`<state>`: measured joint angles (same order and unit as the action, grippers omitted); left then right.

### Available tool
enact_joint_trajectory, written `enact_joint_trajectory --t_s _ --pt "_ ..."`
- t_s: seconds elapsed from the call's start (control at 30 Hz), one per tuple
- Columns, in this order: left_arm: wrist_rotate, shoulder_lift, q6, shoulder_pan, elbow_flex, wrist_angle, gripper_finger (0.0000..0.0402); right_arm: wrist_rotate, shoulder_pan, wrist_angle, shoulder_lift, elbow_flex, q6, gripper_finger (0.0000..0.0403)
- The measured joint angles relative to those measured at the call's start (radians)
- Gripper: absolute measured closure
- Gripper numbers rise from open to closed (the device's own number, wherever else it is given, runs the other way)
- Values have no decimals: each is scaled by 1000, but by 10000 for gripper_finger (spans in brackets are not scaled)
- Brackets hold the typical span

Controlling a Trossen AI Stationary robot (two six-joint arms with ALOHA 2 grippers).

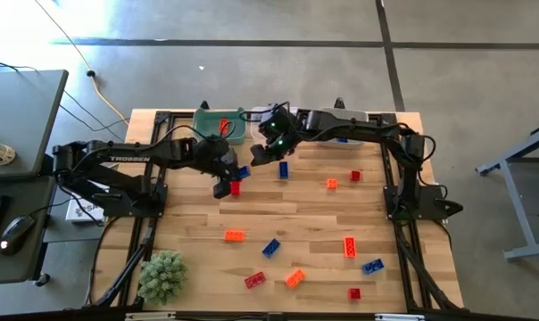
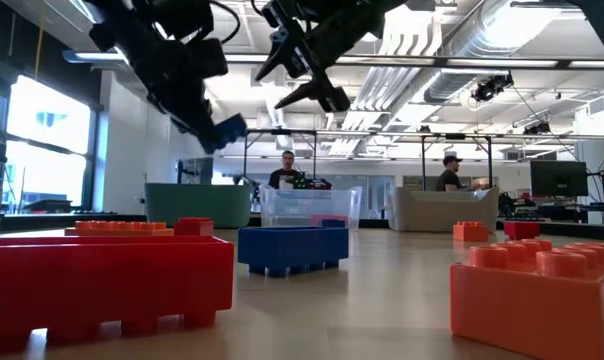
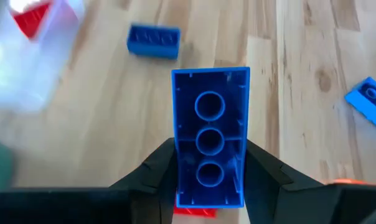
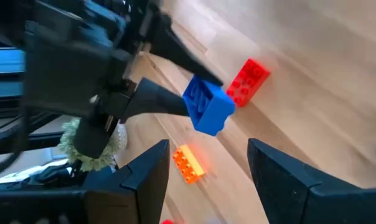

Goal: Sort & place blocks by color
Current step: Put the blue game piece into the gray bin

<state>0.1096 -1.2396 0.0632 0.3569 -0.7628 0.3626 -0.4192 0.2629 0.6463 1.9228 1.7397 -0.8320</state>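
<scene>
My left gripper (image 1: 233, 178) (image 3: 210, 177) is shut on a blue brick (image 3: 210, 134), also seen as the blue brick (image 1: 243, 172) (image 4: 208, 106), in the air over the table's far middle. A red brick (image 1: 236, 188) lies on the wood just below it. My right gripper (image 1: 262, 153) (image 4: 206, 168) hangs open in the air just to the far right of the left one, touching nothing. Several red, orange and blue bricks lie flat and scattered over the table, among them a blue brick (image 1: 284, 168), an orange brick (image 1: 235, 235) and a red brick (image 1: 254, 280). My left gripper pinches the blue brick between its two fingers (image 3: 166, 165), which press on its two long side walls near one end (image 3: 208, 186). The rest of the brick sticks out past the fingertips, hollow underside toward the wrist camera. The fingers slant down from the table's left. The brick is lifted clear.
A green bin (image 1: 218, 125) with an orange brick in it, a clear bin (image 1: 259, 119) and another bin (image 1: 343, 116) stand along the far edge. A green spiky plant ball (image 1: 162, 275) sits at the near left corner. People stand in the room beyond.
</scene>
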Motion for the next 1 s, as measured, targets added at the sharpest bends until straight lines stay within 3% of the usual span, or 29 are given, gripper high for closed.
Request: enact_joint_trajectory --t_s 0.43,0.87,1.0 --pt "-59 0 124 1 -129 10 287 73 -23 -20 0 0 -25 199" --pt "-102 0 130 0 -144 4 287 147 -21 -58 0 0 -88 199" --pt "-103 0 132 0 -144 7 287 176 -22 -60 0 0 -106 219"
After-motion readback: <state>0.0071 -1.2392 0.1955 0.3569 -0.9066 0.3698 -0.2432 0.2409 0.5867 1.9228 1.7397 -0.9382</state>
